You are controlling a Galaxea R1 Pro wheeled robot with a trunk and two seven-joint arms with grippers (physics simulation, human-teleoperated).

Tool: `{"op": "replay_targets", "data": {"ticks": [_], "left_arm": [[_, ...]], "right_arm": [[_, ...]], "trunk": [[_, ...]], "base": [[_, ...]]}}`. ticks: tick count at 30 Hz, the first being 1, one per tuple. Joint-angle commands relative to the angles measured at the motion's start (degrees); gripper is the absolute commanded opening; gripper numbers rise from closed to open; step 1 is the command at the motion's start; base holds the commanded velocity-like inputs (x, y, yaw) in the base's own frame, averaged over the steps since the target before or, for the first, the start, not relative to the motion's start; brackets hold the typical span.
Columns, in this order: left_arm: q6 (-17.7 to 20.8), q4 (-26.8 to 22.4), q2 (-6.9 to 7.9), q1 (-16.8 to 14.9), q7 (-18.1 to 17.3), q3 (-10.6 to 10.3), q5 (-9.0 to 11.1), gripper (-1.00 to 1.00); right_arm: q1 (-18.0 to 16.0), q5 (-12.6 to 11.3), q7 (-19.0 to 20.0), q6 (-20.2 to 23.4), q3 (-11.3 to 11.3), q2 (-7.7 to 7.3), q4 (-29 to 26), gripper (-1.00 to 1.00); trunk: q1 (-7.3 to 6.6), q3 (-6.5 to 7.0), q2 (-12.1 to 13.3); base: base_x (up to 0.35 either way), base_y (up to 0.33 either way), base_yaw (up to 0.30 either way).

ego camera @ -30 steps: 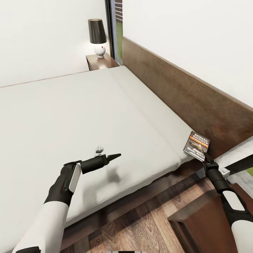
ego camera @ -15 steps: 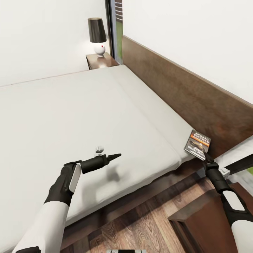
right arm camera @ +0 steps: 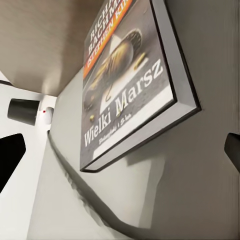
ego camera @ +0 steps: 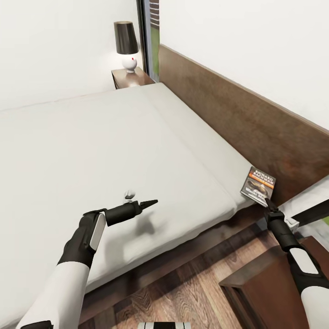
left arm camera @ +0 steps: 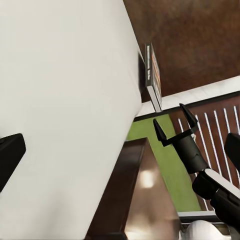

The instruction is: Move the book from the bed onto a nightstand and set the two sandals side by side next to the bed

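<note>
Bedroom: white walls, wood-plank floor (ego camera: 183, 292), narrow window by the far nightstand (ego camera: 131, 78), which carries a lamp (ego camera: 126, 46). The bed (ego camera: 91, 151) has a bare grey mattress with wide free surface; the headboard (ego camera: 237, 123) closes its right side. A near nightstand (ego camera: 269, 283) sits below the right arm. The book (ego camera: 258, 186) lies at the mattress corner beside the headboard, cover up, long axis roughly across the headboard line. Right gripper (ego camera: 268, 204) just short of the book's near edge, fingers spread apart, holding nothing. Left gripper (ego camera: 148, 202) above the mattress, empty; fingers spread apart
</note>
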Motion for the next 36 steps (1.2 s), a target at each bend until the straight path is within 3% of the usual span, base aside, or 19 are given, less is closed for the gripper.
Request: {"op": "replay_targets", "data": {"ticks": [1, 4, 36], "left_arm": [[0.34, 0.02, -0.05, -0.03, -0.15, 0.15, 0.07, 1.00], [0.33, 0.04, -0.05, -0.03, -0.15, 0.15, 0.07, 1.00], [0.32, 0.05, -0.05, -0.03, -0.19, 0.15, 0.07, 1.00]], "right_arm": [[-0.03, -0.54, 0.14, 0.55, -0.12, 0.01, 0.04, 1.00], [-0.05, -0.54, 0.14, 0.55, -0.12, 0.02, 0.03, 1.00], [-0.02, -0.54, 0.14, 0.55, -0.21, -0.04, -0.04, 1.00]], "trunk": [[0.22, -0.22, -0.43], [0.88, -0.76, -1.63], [0.88, -0.76, -1.63]], "base": [[0.000, 0.000, 0.000], [0.000, 0.000, 0.000], [0.026, 0.000, 0.000]]}}
